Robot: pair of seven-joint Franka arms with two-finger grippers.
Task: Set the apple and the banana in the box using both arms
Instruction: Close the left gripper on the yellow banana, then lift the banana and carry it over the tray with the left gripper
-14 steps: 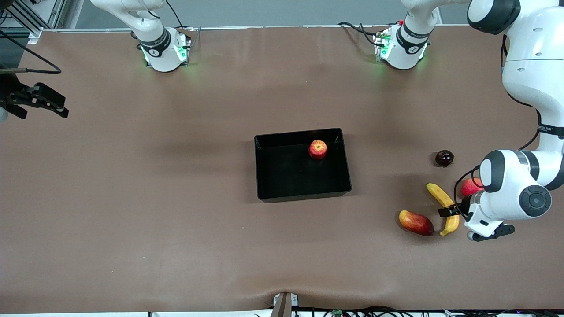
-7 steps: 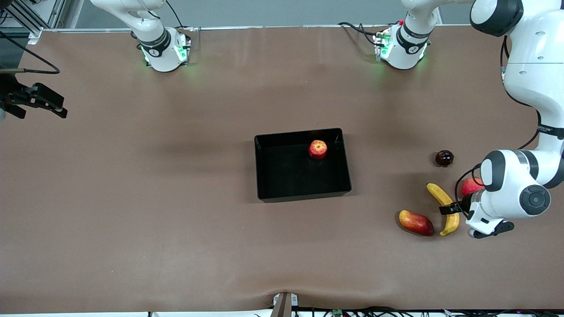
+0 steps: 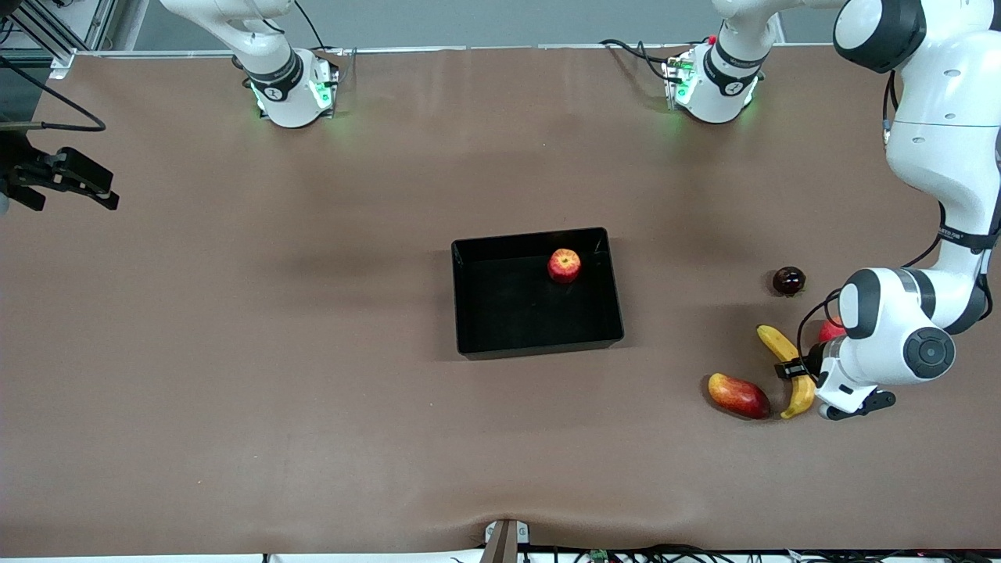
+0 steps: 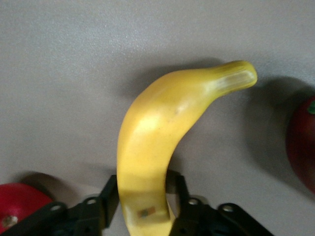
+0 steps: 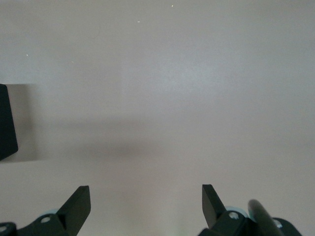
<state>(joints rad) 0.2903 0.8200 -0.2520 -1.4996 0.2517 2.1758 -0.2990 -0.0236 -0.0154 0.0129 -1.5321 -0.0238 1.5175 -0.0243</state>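
A red apple (image 3: 564, 265) with yellowish streaks sits inside the black box (image 3: 469, 313) at the middle of the brown table (image 3: 313, 391), close to the wall nearer the robots' bases. Toward the left arm's end of the table, the left gripper (image 3: 791, 369) is down at the middle of a yellow banana (image 3: 788, 370) lying on the table. A red-yellow mango (image 3: 738, 395) lies just beside the banana's nearer tip. A dark round fruit (image 3: 788, 280) rests farther from the camera, and a red fruit (image 3: 829, 330) shows partly from under the white arm. The right gripper (image 3: 74, 181) waits over the table's edge at the right arm's end.
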